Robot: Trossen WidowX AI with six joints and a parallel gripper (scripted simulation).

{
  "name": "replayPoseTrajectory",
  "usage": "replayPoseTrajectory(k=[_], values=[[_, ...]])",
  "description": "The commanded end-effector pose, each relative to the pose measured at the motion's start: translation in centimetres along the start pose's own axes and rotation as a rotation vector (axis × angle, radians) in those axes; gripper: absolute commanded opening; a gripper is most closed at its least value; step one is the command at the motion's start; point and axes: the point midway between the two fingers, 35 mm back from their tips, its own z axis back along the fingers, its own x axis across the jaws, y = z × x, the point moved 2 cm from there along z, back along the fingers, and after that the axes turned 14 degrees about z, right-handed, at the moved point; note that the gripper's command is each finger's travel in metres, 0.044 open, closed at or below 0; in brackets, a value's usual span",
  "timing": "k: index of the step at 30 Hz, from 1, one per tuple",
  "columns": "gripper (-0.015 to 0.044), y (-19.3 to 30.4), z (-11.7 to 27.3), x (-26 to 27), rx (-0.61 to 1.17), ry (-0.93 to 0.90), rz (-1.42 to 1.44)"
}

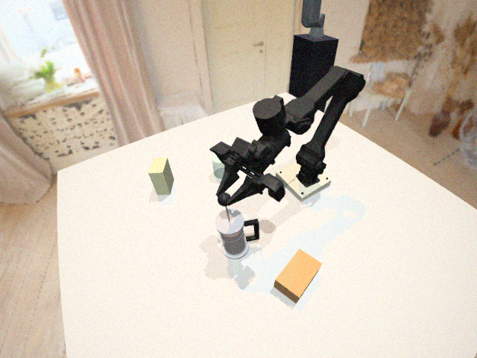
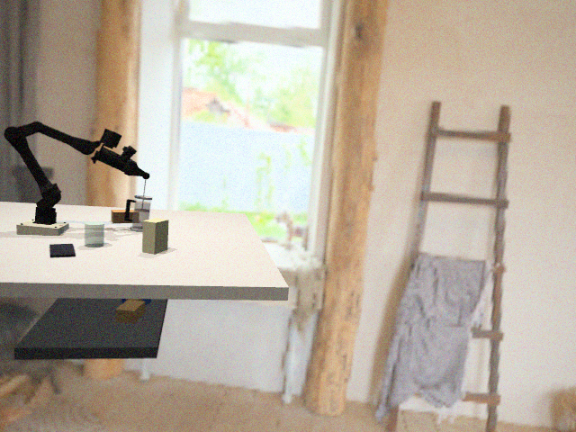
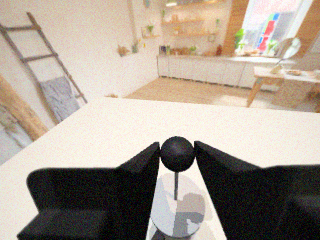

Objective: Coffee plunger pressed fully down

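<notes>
The coffee press [image 1: 233, 240] [image 2: 142, 209] stands upright on the white table, a clear cylinder with a grey lid and a black handle. Its thin plunger rod [image 1: 227, 214] [image 2: 144, 187] [image 3: 176, 186] rises above the lid and leans slightly. The black ball knob [image 1: 223, 199] [image 2: 146, 175] [image 3: 177, 154] tops the rod, well above the lid. My gripper [image 1: 224, 198] [image 2: 146, 175] [image 3: 176, 145] is shut on the knob, one fingertip on each side of it, reaching down at a slant from the arm's base side. The lid [image 3: 172, 212] shows below the knob in the wrist view.
An orange block [image 1: 298, 274] [image 2: 119, 215] lies near the press. A green block [image 1: 162, 176] [image 2: 155, 236] stands upright farther off. A pale green cup [image 1: 218, 168] [image 2: 94, 234] stands partly behind the gripper in the top view. A dark flat square [image 2: 62, 249] lies near the cup.
</notes>
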Motion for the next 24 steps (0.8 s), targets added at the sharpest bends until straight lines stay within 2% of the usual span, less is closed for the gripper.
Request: replayPoseTrajectory(k=[1, 24], values=[[0.0121, 3.7, -1.3, 0.9, 0.101, -0.024, -0.01], [0.0121, 4.6, -3.1, 1.2, 0.1, -0.024, -0.01]])
